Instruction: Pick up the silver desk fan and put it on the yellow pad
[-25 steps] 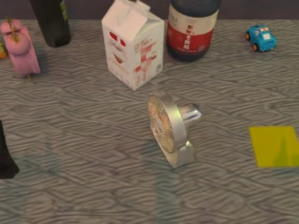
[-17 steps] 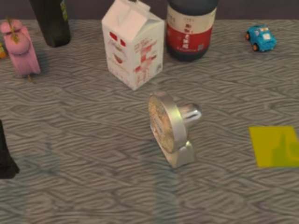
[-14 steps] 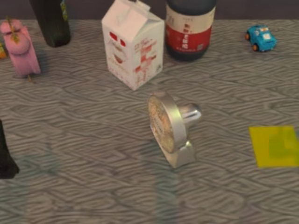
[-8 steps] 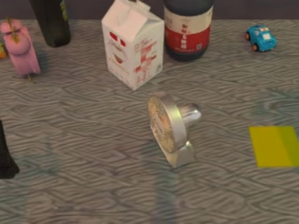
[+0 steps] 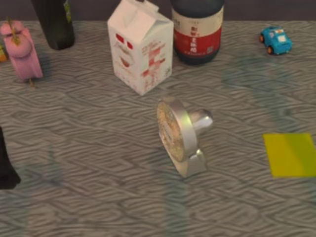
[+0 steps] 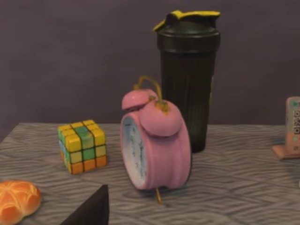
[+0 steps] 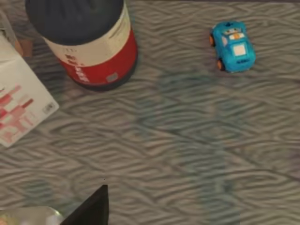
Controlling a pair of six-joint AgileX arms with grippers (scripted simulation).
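Note:
The silver desk fan (image 5: 180,138) stands upright mid-table, its speckled face turned to the left and its rear stub to the right. Its rim barely shows in the right wrist view (image 7: 28,216). The yellow pad (image 5: 290,154) lies flat near the right edge, with nothing on it. My right gripper (image 7: 101,211) is outside the top view. It hovers above the table behind the fan, between the dark bottle and the toy car, and only a black corner of it shows. My left gripper (image 5: 6,165) is parked at the left edge.
Along the back stand a pink alarm clock (image 5: 22,49), a black shaker (image 5: 54,22), a milk carton (image 5: 140,47), a dark red-labelled bottle (image 5: 197,32) and a blue toy car (image 5: 275,39). A colour cube (image 6: 83,146) and a bread roll (image 6: 18,199) lie near the clock.
The right arm's shadow has left the yellow pad and moved toward the back of the table. The bottle's top has shifted slightly left. The fan and the left arm have not moved.

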